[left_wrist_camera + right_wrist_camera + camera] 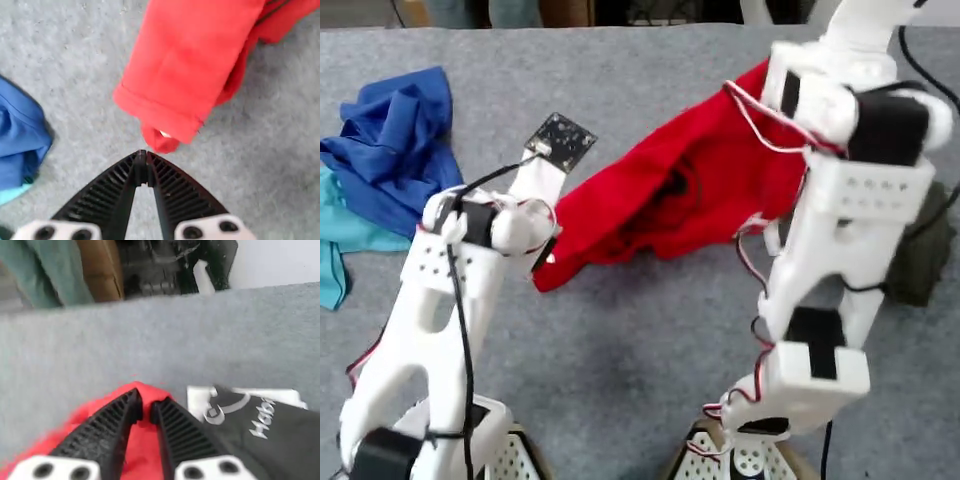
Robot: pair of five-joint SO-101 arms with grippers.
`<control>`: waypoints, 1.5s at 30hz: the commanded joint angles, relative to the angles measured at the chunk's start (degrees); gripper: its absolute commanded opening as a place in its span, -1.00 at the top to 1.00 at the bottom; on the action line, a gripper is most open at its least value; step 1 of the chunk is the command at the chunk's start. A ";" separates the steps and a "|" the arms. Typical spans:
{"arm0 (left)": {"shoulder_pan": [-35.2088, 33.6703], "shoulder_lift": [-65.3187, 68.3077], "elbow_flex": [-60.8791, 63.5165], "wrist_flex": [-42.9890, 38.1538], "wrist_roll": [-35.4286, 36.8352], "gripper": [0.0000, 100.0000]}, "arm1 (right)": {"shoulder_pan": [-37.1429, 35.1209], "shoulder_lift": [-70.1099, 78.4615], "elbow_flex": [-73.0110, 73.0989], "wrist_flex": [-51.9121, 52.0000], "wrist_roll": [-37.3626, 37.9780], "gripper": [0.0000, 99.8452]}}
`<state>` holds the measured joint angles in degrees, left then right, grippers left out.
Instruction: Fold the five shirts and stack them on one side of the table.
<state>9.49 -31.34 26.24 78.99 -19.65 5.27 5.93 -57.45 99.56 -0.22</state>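
The left pincer [143,160] is shut tip to tip with nothing between its fingers. It sits low over the grey surface [650,370], just short of a hemmed sleeve cuff [160,117]. The right pincer [145,407] is closed to a thin slit, and red cloth peaks up at its tips, so it looks pinched on a far corner of the same garment.

That garment is the red shirt [670,190]. It lies rumpled across the middle of the surface, running from about 7 o'clock, by the left pincer, up to 1 o'clock, where it rises towards the right arm. A black shirt [260,440] with white print lies just beside the red corner under the right pincer. Well apart from these, a blue shirt [395,140] is heaped at 10 o'clock, and a teal shirt [340,235] touches it at 9 o'clock.

The red shirt looks like a light, limp knit. It will likely sag and bunch rather than hold a line, and it may drag on the felt-like surface rather than slide. The doubled hem of the cuff seems the best hold for the left pincer. It is thicker than the body cloth and less likely to slip out. A hold there, opposite the right-hand corner, would let the two arms pull the cloth taut and flat. The black shirt looks folded already, but the red, blue and teal ones do not.
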 commanded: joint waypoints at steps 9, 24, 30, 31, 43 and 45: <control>-7.16 -19.69 15.87 -1.93 -10.99 0.94 | 12.31 -29.23 22.99 1.67 16.00 0.97; -2.24 -10.02 38.73 -24.70 -4.92 0.94 | 15.30 -51.21 51.82 -5.71 1.14 0.97; -2.33 -5.10 27.21 -31.47 7.47 0.94 | 15.30 -51.56 62.55 -9.49 1.05 0.97; -2.33 -4.66 24.04 -30.15 9.23 0.94 | 15.30 -51.56 64.31 -10.20 1.05 0.97; 0.66 15.38 5.67 -27.08 26.64 0.45 | 14.86 -51.56 76.88 -16.35 0.88 0.97; 2.33 20.48 3.38 -27.08 26.90 0.45 | 14.86 -51.56 78.11 -17.49 0.88 0.97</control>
<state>9.76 -16.04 34.95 51.65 5.49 19.96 -45.05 20.00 84.26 1.10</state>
